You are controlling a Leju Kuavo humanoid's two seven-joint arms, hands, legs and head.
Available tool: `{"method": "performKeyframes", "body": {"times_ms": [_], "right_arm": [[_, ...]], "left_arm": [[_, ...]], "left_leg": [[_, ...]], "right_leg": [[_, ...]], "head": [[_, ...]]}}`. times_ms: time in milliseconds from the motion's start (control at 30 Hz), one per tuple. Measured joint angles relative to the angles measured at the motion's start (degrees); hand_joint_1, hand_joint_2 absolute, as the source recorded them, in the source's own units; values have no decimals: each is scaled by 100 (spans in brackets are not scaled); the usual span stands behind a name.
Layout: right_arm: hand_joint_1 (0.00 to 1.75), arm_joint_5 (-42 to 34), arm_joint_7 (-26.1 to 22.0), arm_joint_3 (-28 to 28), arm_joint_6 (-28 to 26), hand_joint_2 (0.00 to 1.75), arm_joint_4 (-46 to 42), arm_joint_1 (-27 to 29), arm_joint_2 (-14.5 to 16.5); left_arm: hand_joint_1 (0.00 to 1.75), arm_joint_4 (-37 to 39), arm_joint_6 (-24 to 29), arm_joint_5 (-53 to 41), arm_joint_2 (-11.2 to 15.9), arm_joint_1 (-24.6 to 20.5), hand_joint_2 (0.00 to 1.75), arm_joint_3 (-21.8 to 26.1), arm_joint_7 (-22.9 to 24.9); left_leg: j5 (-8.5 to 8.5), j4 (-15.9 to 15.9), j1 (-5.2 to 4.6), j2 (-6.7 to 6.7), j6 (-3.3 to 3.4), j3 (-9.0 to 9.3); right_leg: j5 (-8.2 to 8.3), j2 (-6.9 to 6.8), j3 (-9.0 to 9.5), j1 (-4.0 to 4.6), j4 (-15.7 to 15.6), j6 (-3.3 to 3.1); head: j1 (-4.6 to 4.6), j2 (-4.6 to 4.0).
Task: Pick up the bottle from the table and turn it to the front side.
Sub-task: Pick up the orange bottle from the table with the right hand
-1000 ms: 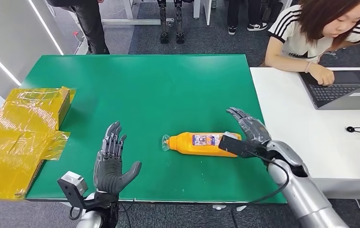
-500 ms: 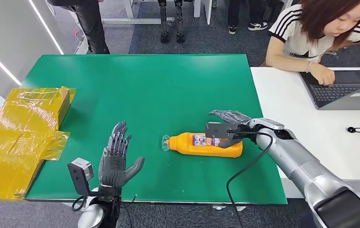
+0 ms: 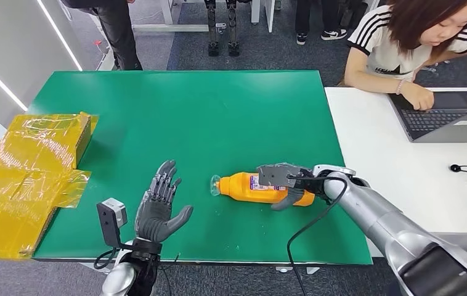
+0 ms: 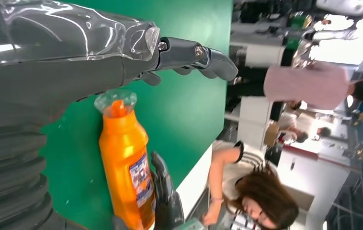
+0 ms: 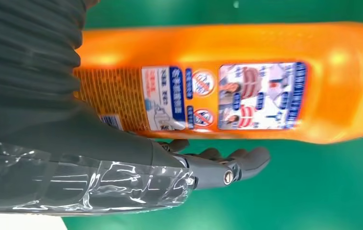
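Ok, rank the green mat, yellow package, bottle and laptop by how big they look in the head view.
1. Green mat, by far the largest.
2. Yellow package, partly cut off by the picture's edge.
3. Laptop, also cut off at the edge.
4. Bottle, partly covered by the right hand.

The orange plastic bottle (image 3: 262,187) is lying on its side on the green worktop (image 3: 188,117), toward the near edge and right of the middle. Its clear cap end is pointing to the robot's left, and its broad base is pointing to the right. A printed label with blue-edged panels, small pictures and red prohibition signs is facing upward along its body (image 5: 246,96); beside it, a block of fine print is running toward the base. The right robot hand (image 3: 289,185) is lying over the base half, fingers on the far side and thumb on the near side.
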Motion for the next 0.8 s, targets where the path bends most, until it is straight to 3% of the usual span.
{"method": "performKeyframes", "body": {"times_ms": [233, 500, 533, 633, 667, 800], "right_arm": [[0, 674, 323, 595, -51, 175, 109, -176, -20], [0, 994, 444, 1283, 250, 175, 166, -404, -125], [25, 1021, 455, 1367, 313, 175, 176, -441, -143], [156, 1057, 453, 1654, 325, 175, 225, -534, -192], [175, 1057, 442, 1731, 230, 175, 244, -535, -201], [175, 1049, 381, 1835, -339, 175, 314, -445, -220]], "left_arm": [[0, 119, -337, 320, -19, -91, 175, 0, 251], [0, 200, -442, 402, -29, -122, 175, 0, 371], [0, 214, -455, 413, -34, -126, 175, 0, 388], [0, 272, -475, 428, -58, -148, 175, 0, 414], [0, 287, -482, 429, -62, -152, 175, 0, 416], [0, 322, -515, 429, -66, -146, 175, 0, 412]], "left_leg": [[0, 0, 0, 1, 0, 1], [0, 0, 0, 1, 0, 3], [0, 0, 0, 2, 0, 4], [-1, 0, 0, 2, 0, 12], [-1, 0, 1, 2, 0, 16], [-11, 0, 1, 9, -1, 33]], "right_leg": [[0, 2, -1, 0, 0, 0], [0, 2, 0, 0, 0, 0], [0, 2, 0, 0, -1, 0], [0, 3, 7, 1, -2, 0], [-1, 3, 11, 1, -2, 0], [-1, 8, 24, 1, -3, 0]], "head": [[-1, 0], [-1, 0], [0, 0], [-1, 0], [-1, 0], [-1, 0]]}}
